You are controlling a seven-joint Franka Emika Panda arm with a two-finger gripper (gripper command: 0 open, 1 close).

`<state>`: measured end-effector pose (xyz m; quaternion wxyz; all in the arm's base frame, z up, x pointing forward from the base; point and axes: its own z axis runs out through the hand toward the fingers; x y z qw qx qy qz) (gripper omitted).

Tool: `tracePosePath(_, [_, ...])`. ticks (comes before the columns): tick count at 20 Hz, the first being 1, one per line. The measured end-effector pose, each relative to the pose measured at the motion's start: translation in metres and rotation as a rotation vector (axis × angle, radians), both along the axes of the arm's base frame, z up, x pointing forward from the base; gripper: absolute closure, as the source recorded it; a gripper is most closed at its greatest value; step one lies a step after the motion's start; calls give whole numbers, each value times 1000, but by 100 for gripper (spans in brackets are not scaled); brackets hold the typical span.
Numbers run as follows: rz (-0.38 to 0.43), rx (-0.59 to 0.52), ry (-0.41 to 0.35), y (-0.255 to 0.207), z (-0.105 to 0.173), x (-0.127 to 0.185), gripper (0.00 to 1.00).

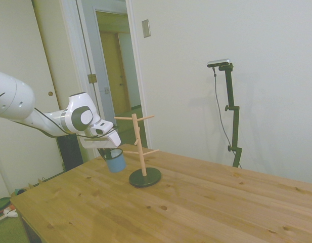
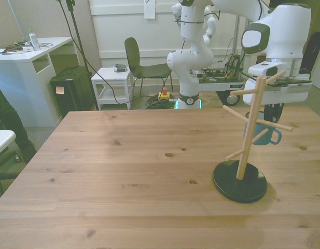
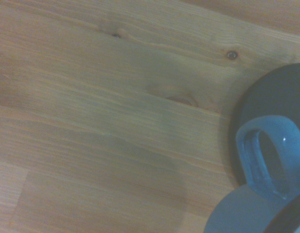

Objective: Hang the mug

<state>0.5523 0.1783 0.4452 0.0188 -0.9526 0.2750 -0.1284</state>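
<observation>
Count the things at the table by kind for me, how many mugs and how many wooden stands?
Mugs: 1, the light-blue mug held up by the gripper.
Wooden peg stands: 1, the peg stand on its dark round base.
Total: 2.

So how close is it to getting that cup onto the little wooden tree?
Picked up already: the mug hangs off the table in the gripper. In hand: it is held beside the peg stand, handle off to the side of the dark base. Left: no peg passes through the handle yet, so hooking it on and letting go remain.
</observation>
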Motion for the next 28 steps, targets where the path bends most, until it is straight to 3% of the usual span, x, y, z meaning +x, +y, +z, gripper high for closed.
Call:
tracePosePath(11, [-12, 24, -8, -14, 11, 1, 100])
tracePosePath(28, [-51, 36, 11, -48, 5, 13, 100])
